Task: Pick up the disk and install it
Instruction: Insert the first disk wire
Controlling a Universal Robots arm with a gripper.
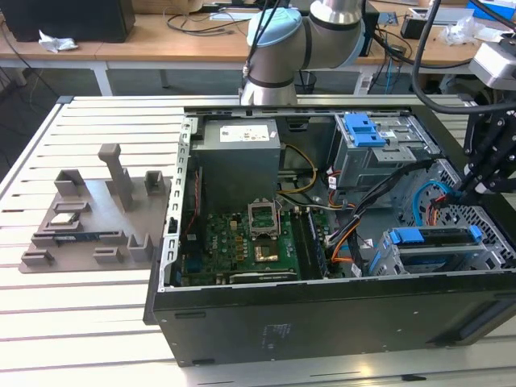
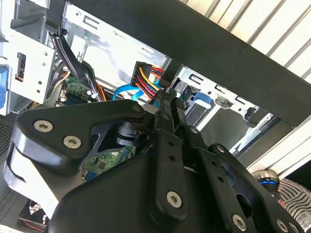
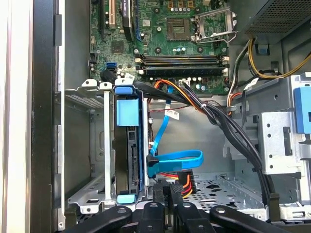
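I see the disk (image 3: 127,150) standing on edge in its bay; my end effector (image 3: 167,194), fingers closed on the power cable, sits beside the disk; stiff, weighty, best gripped by its blue bracket.

A: Where's the computer case (image 1: 322,314)?
B: On the slatted table (image 1: 89,322), to the exterior view's right of the parts tray (image 1: 89,218).
A: And inside?
B: The circuit board (image 1: 234,242) lies on the floor, the power supply (image 1: 239,161) behind it. The disk (image 1: 431,239) stands on edge in its bay (image 3: 92,145) at the exterior view's right, the gripper (image 1: 476,189) above it, the drive cage (image 1: 379,149) behind.
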